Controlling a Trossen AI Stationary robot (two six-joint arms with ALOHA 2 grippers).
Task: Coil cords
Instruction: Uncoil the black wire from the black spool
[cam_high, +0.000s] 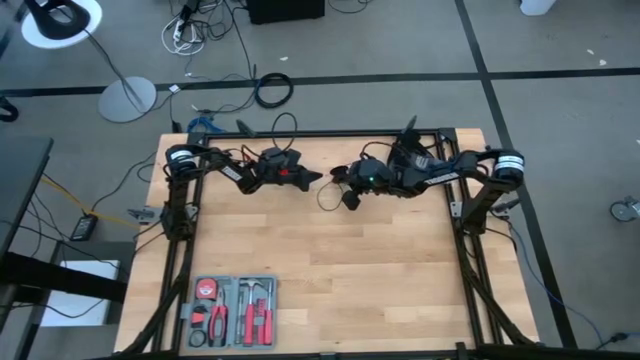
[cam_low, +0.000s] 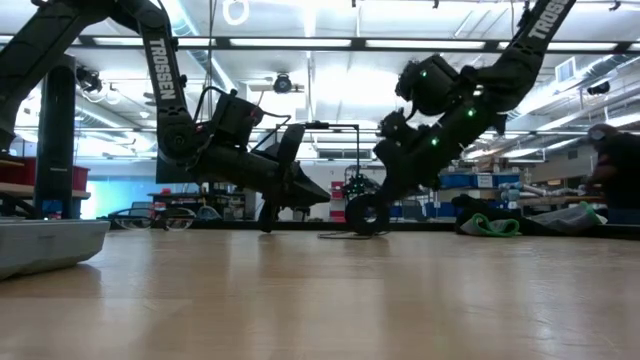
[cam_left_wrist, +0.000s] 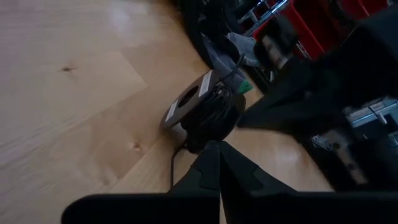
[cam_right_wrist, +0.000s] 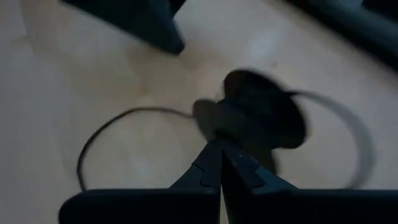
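The thin black cord is partly wound around its round puck (cam_left_wrist: 200, 106), which stands tilted on edge at the middle of the table, with a white label on its flat face. A loose loop of the cord (cam_high: 324, 199) lies on the wood beside it; the right wrist view shows slack cord (cam_right_wrist: 93, 140) on both sides of the puck (cam_right_wrist: 261, 118). My right gripper (cam_high: 351, 193) is shut at the puck, slanting down from the right. My left gripper (cam_high: 316, 178) is shut a short way left of the puck, its tips (cam_left_wrist: 219, 148) close to the cord; whether they touch it I cannot tell. My right gripper meets the wound cord at the puck's rim (cam_left_wrist: 236, 115), with its shut fingers (cam_left_wrist: 286, 102) slanting down from the table's right and far side. Blur and the fingers themselves hide whether cord or puck lies between them. The puck's lower edge (cam_low: 365, 232) is at the table top.
A grey tool tray (cam_high: 233, 312) with pliers and a tape measure sits at the table's near left edge. Black frame rails (cam_high: 300, 133) run along the far edge and both sides. A person (cam_low: 618, 165) shows in the room beyond the table.
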